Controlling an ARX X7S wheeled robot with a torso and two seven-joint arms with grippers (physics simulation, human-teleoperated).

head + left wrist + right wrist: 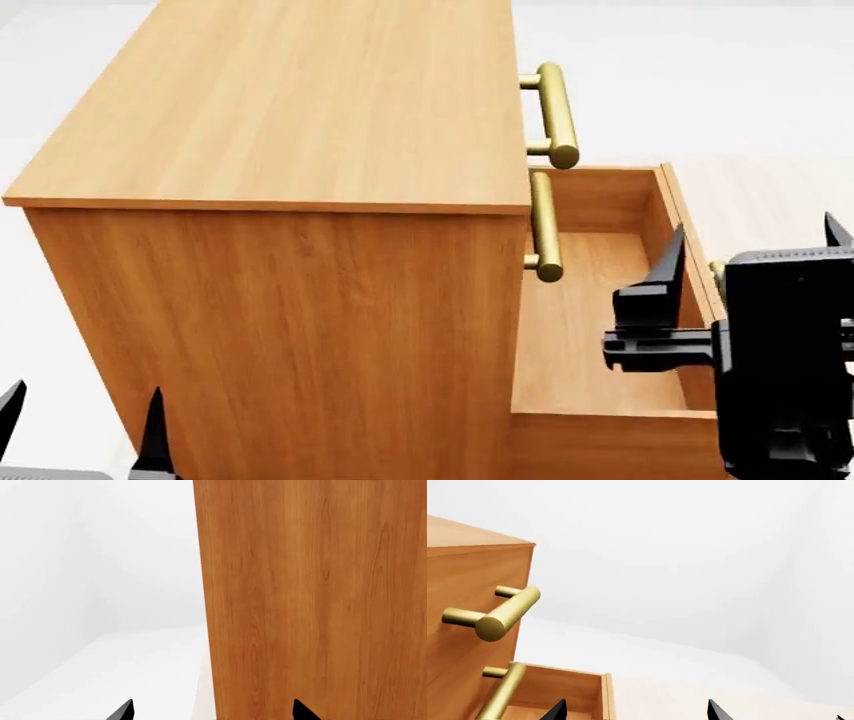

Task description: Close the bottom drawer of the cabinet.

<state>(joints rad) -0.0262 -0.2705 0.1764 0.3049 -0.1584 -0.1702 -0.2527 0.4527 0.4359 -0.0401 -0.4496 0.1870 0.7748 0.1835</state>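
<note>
The cabinet is tall, of orange-brown wood, and its front faces right in the head view. The bottom drawer stands pulled far out to the right, open and empty. Its front panel lies between the spread fingers of my right gripper, which is open and holds nothing. Its brass handle is mostly hidden by that gripper. In the right wrist view my right gripper straddles the drawer's front panel. My left gripper is open and empty, low by the cabinet's side wall; in the left wrist view its tips straddle that wall's edge.
The two upper drawers are shut; their brass handles stick out over the open drawer, and show in the right wrist view. White floor and white walls surround the cabinet.
</note>
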